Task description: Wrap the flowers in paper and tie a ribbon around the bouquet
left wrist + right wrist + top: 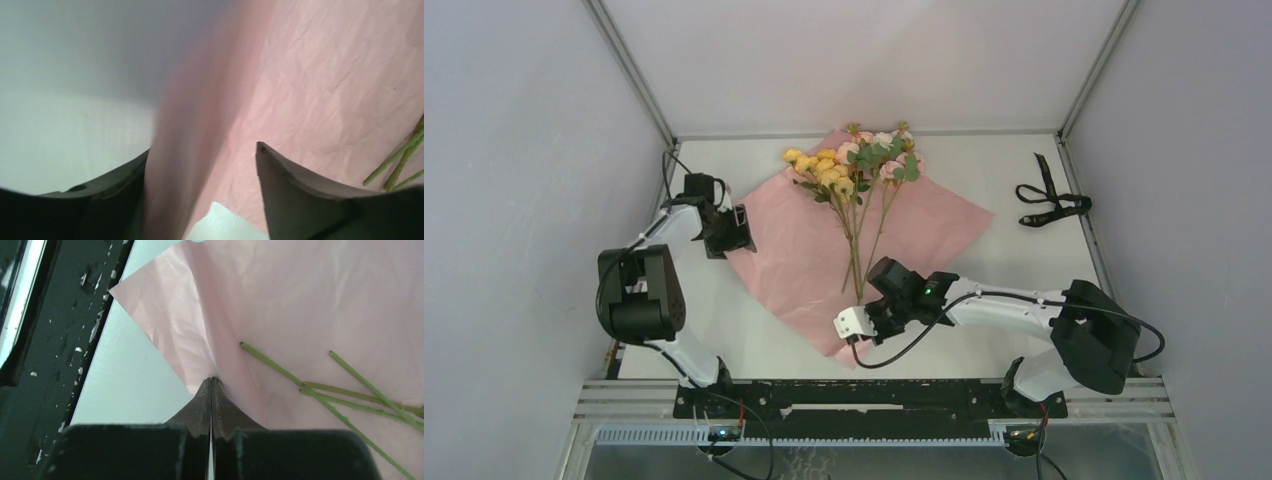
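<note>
The paper [796, 258] lies pink face up on the table, set like a diamond. The flowers [861, 163], pink, yellow and white, rest on its far half with their green stems [865, 243] running toward me. My left gripper [743, 232] is at the sheet's left corner, open; in the left wrist view [202, 149] a raised, blurred fold of paper [180, 165] stands between the fingers, close to the left one. My right gripper [871, 312] sits by the stem ends near the bottom corner, shut [211, 380] on a pinch of paper [300, 300]. The black ribbon [1052, 204] lies far right.
Grey booth walls close in on the left, right and back of the white table [984, 290]. A black rail [864, 398] runs along the near edge, close to the paper's bottom corner [116, 289]. Stem ends [280, 367] lie just to the far side of the right gripper's tips.
</note>
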